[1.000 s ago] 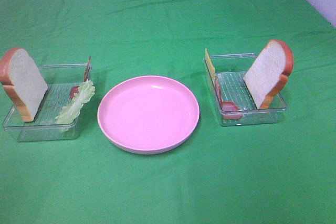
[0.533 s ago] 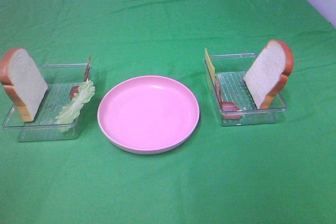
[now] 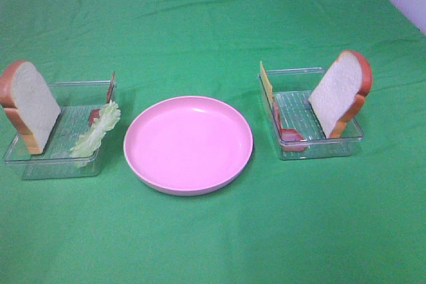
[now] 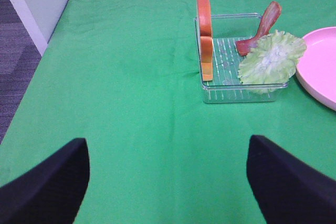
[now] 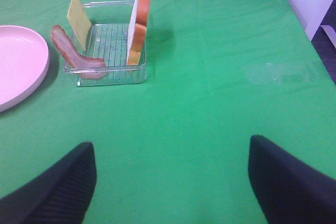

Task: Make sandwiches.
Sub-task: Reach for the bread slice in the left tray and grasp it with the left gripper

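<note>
Plainly nothing stacked yet. On the left-arm side of the pink plate (image 3: 186, 144), one bread slice (image 3: 30, 104) on edge at the tray wall farthest from the plate, inside a clear tray (image 3: 53, 167); lettuce leaf (image 3: 96, 130) and a bacon strip (image 4: 265, 22) leaning at the wall nearest the plate. On the right-arm side, a second bread slice (image 3: 336, 94) upright in the other tray (image 3: 319, 151), again at the wall farthest from the plate, with the cheese square (image 3: 266, 81) and another bacon strip (image 5: 67, 45) propped plate-side. Probably stood up like this to leave edges free for pinching, with the plate kept bare as the building spot. Left gripper (image 4: 168, 182) spread wide, holding nothing, well apart from its tray and back from the plate toward the robot. Right gripper (image 5: 168, 182) likewise spread and empty, well apart from its tray, above green cloth (image 3: 213, 24).
</note>
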